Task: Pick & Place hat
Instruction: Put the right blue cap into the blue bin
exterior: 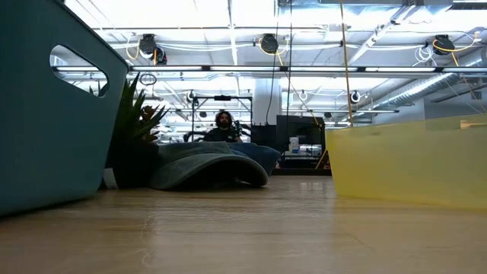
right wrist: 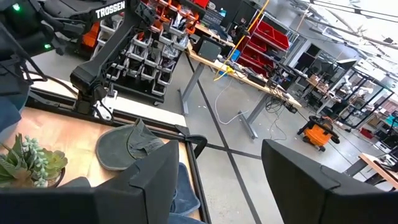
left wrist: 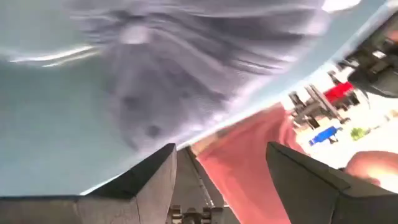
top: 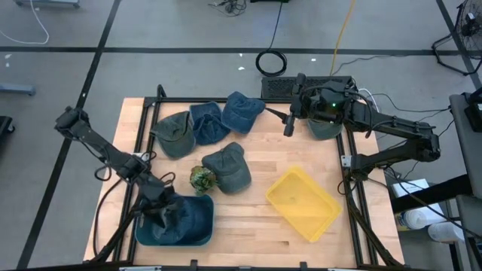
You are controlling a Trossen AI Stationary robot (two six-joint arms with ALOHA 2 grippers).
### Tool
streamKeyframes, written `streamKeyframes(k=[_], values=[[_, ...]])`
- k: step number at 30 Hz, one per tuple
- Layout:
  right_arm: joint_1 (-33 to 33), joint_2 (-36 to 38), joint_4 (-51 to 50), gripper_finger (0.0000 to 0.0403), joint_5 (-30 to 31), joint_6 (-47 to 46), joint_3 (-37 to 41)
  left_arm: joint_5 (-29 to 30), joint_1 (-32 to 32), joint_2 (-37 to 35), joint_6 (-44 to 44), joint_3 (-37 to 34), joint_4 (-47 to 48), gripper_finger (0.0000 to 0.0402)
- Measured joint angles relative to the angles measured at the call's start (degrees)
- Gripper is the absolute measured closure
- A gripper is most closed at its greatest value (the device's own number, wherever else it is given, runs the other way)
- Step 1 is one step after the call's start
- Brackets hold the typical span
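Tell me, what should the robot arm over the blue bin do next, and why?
Probably lift straight up out of the blue bin. The left gripper is down over a hat lying in the bin, and its fingers look open with nothing between them. So that hat seems placed, and five more hats wait on the table.

Small potted plant (top: 201, 178) near table (top: 256, 229) centre, just off the blue bin's far-right corner. Person (exterior: 222, 126) seated in the room beyond the far edge, probably at a desk, low view too dim to confirm. Black cable coil (top: 271, 62) on the floor past the far edge.
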State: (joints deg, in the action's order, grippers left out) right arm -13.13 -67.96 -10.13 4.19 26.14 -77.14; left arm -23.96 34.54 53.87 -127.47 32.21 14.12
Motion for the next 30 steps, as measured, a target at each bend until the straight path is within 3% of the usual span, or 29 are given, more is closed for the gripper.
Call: streamKeyframes(k=[4, 6, 9, 12, 21, 30], values=[[0.11, 0.00, -0.02, 0.0183, 0.01, -0.34, 0.00, 0.06, -0.44, 0.00, 4.59, 0.26, -5.19, 0.0144], [0.11, 0.00, 0.02, 0.0183, 0.06, -1.16, 0.00, 0.35, -0.68, -0.02, 11.28, 0.26, -7.15, 0.0144], [0.09, 0.00, -0.01, 0.0183, 0.10, -1.61, 0.00, 5.80, -0.76, -0.02, 24.26, 0.26, -10.93, 0.0144], [0.09, 0.00, 0.00, 0.0183, 0.13, -3.87, 0.00, 11.40, -1.33, -0.02, 31.92, 0.26, -13.46, 0.0144], [0.09, 0.00, -0.04, 0.0183, 0.09, -26.11, 0.00, 23.39, -5.18, -0.04, 59.70, 0.26, -26.39, 0.0144], [2.65, 0.02, -2.41, 0.0183, 0.02, -39.54, 0.00, 33.13, -8.63, -0.07, 91.78, 0.28, -37.39, 0.0144]])
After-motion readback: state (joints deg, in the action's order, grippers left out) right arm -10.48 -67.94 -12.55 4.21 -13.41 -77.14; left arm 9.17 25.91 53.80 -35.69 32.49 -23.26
